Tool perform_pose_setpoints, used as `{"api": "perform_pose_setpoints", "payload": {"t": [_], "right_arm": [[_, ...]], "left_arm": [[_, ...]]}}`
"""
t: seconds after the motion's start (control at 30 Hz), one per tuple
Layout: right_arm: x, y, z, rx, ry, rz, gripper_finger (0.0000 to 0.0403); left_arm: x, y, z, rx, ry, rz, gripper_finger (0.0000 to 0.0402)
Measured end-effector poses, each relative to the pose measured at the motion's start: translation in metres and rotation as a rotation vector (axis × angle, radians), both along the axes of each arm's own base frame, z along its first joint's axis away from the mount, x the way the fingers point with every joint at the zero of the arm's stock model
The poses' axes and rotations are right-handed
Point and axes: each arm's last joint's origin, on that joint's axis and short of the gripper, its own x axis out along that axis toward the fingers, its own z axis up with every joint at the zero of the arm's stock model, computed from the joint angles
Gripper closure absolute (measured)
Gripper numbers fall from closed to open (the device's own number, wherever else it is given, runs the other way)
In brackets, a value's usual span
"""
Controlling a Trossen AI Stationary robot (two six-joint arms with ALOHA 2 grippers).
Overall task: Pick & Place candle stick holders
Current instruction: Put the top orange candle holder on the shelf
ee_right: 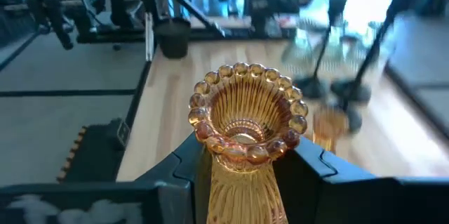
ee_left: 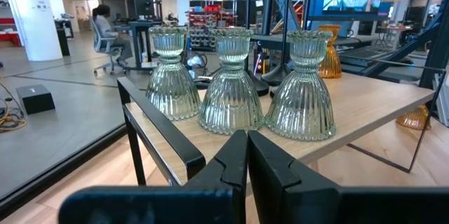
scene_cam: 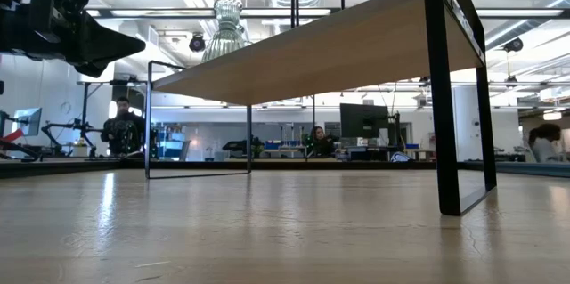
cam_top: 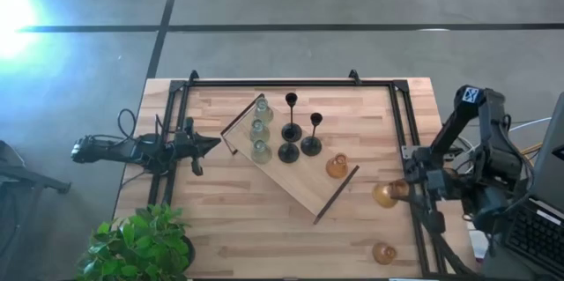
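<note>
Three pale green holders (cam_top: 259,128) stand on the wooden board (cam_top: 300,184) near the clenched left gripper (cam_top: 210,144); rightward, the right gripper (cam_top: 407,190) grasps an amber holder (cam_top: 385,195) off the board. Risk: slick glass could slip, or strike the black holders (cam_top: 300,136) on approach.

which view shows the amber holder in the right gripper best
The right wrist view: the amber holder fills it, beaded rim clear, clamped in the right gripper. High view shows it small; left wrist shows a blurred amber shape, uncertain; low view nothing.
</note>
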Motion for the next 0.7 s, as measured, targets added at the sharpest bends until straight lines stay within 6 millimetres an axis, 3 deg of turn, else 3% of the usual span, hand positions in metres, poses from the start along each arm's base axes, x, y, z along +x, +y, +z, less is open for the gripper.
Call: {"api": "perform_pose_setpoints", "payload": {"t": [0.1, 0.23, 0.7], "right_arm": [[0.011, 0.005, 0.014, -0.045, -0.031, 0.008, 0.0289], [0.029, 0.006, 0.019, -0.04, -0.04, -0.064, 0.0289], [0.13, 0.0, -0.002, 0.033, -0.001, -0.269, 0.0289]], "left_arm": [[0.0, 0.0, 0.0, 0.0, 0.0, 0.0, 0.0383], [0.0, 0.0, 0.0, 0.0, 0.0, 0.0, 0.0385], [0.0, 0.0, 0.0, 0.0, 0.0, 0.0, 0.0385]]}}
